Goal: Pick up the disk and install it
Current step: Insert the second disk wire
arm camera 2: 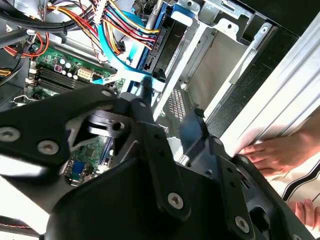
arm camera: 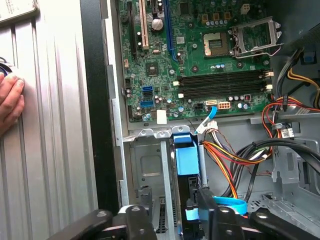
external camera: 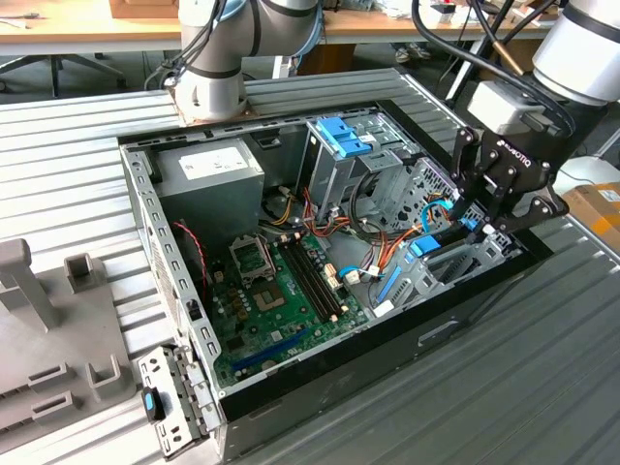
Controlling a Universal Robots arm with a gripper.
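Observation:
The disk (external camera: 426, 247) stands on edge in the drive bay at the open computer case's (external camera: 145, 223) side toward the exterior view's right, its blue rail showing. In the first wrist view the disk (arm camera: 184, 157) sits in a slot of the grey bay, left of the coloured wires. The second wrist view shows the disk (arm camera 2: 162, 37) as a dark slab with a blue rail beside a light-blue cable. My gripper (external camera: 481, 223) hangs just over the bay, open, with one finger on each side of the disk's line and a gap to it in both wrist views (arm camera: 170, 220) (arm camera 2: 172, 107).
A person's hand (arm camera 2: 272, 150) (arm camera: 10, 100) rests on the ribbed metal table right beside the case. Inside the case are the green motherboard (external camera: 281, 291), a grey power-supply box (external camera: 208, 170) and a metal cage with a blue latch (external camera: 341, 136). A loose bracket (external camera: 170, 397) lies outside the case corner.

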